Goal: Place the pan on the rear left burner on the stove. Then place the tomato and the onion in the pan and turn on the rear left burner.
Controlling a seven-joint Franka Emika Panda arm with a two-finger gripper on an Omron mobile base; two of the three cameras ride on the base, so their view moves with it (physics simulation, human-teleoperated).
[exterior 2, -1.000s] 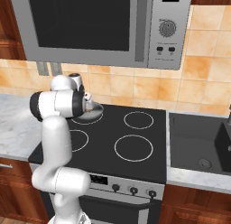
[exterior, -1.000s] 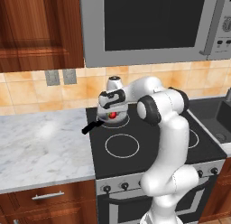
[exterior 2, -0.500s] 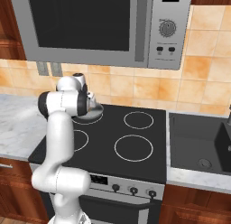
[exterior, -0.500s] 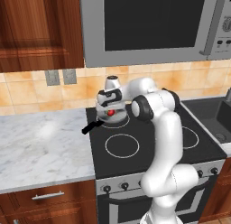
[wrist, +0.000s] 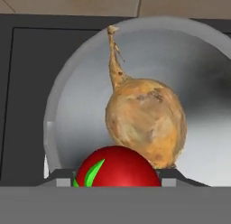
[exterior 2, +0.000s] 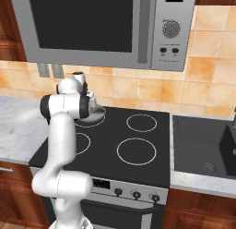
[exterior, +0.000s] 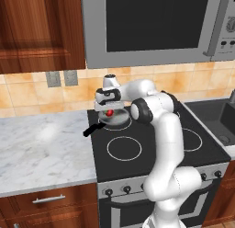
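The steel pan [exterior: 117,118] sits on the rear left burner [exterior: 127,126] of the black stove [exterior: 151,149], its black handle [exterior: 92,128] pointing front-left. In the hand view the tan onion [wrist: 146,123] lies inside the pan [wrist: 76,105], stalk pointing away. The red tomato [wrist: 118,166] is close under the camera, with a grey fingertip on each side of it. My gripper [exterior: 109,111] points down over the pan, shut on the tomato [exterior: 109,113] just above the pan floor. In the right base view my own arm covers most of the pan [exterior 2: 97,113].
A microwave [exterior: 151,25] hangs low over the stove. A marble counter [exterior: 41,149] lies to the left and a dark sink [exterior 2: 203,149] to the right. Black knobs [exterior 2: 134,194] line the steel front panel. The tiled wall stands just behind the pan.
The arm's elbow has swung left and the hand has shifted slightly left over the pan, the tomato going with it. Pan and onion have stayed put.
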